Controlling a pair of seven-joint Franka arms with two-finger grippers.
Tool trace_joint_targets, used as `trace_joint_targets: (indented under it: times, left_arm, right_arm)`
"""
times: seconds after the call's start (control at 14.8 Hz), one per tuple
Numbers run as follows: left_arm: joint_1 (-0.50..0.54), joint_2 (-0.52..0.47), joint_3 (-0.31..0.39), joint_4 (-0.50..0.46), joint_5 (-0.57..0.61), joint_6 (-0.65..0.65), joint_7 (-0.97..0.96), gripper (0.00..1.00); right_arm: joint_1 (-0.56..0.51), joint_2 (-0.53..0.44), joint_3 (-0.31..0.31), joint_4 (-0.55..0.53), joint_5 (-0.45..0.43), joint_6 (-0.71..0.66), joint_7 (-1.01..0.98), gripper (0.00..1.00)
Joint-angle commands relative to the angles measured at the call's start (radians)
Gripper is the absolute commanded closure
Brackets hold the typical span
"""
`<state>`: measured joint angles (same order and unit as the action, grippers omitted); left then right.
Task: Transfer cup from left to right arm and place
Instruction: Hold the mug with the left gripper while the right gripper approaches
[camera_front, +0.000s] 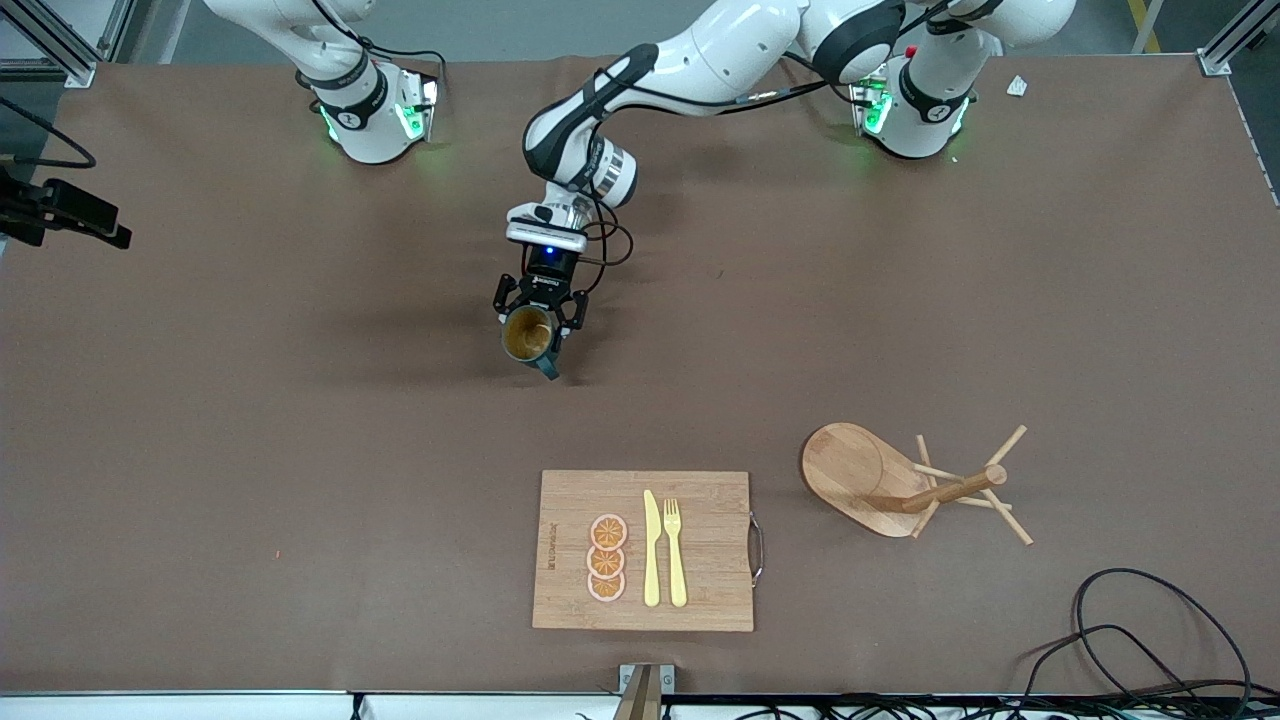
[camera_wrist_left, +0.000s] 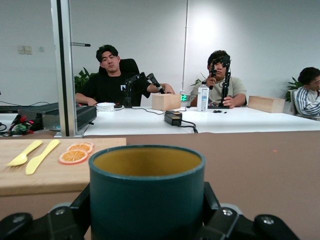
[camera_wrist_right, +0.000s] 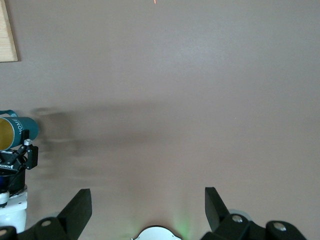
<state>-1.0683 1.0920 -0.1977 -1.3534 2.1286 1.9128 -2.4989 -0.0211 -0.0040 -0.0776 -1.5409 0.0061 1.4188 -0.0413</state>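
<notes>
My left gripper (camera_front: 538, 318) is shut on the dark teal cup (camera_front: 527, 335) and holds it up over the middle of the table. The cup is upright, its mustard-yellow inside facing the front camera, its handle (camera_front: 548, 368) pointing away from the gripper. In the left wrist view the cup (camera_wrist_left: 147, 195) fills the space between the black fingers (camera_wrist_left: 75, 210). My right gripper (camera_wrist_right: 147, 200) is open and empty over bare table near its own base; it is at the left edge of the front view. The right wrist view shows the cup (camera_wrist_right: 12, 132) in the left gripper at its edge.
A wooden board (camera_front: 710, 590) with orange slices (camera_front: 607, 558), a yellow knife (camera_front: 651, 550) and a fork (camera_front: 675, 550) lies nearer the front camera than the cup. A wooden mug tree (camera_front: 900, 485) stands upright toward the left arm's end. Cables (camera_front: 1150, 640) lie at that corner.
</notes>
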Motion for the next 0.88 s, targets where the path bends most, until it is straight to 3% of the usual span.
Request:
trace_joint_targets:
  times: [0.0,0.34,0.47,0.54,0.61,0.81]
  left_arm:
    - [-0.027,0.063,0.024,0.034,0.057,-0.049,-0.041,0.61]
    - [-0.035,0.088,0.026,0.036,0.057,-0.067,-0.046,0.59]
    - [-0.035,0.083,0.026,0.036,0.057,-0.067,-0.034,0.53]
    - [-0.035,0.083,0.024,0.036,0.057,-0.067,-0.032,0.38]
    - [-0.035,0.08,0.024,0.036,0.057,-0.066,-0.031,0.01]
    - [-0.035,0.065,0.015,0.036,0.053,-0.063,-0.003,0.0]
  right_arm:
    - [-0.016,0.024,0.006,-0.002,-0.006,0.012,0.0,0.0]
    - [-0.014,0.09,0.004,-0.004,-0.031,0.097,0.0,0.0]
    - [-0.007,0.102,0.006,-0.011,-0.032,0.118,0.011,0.0]
    - [-0.002,0.119,0.006,-0.013,-0.031,0.114,0.015,0.0]
    - [0.0,0.131,0.007,-0.01,-0.029,0.115,0.015,0.0]
    - [0.013,0.165,0.012,-0.005,-0.017,0.123,0.03,0.0]
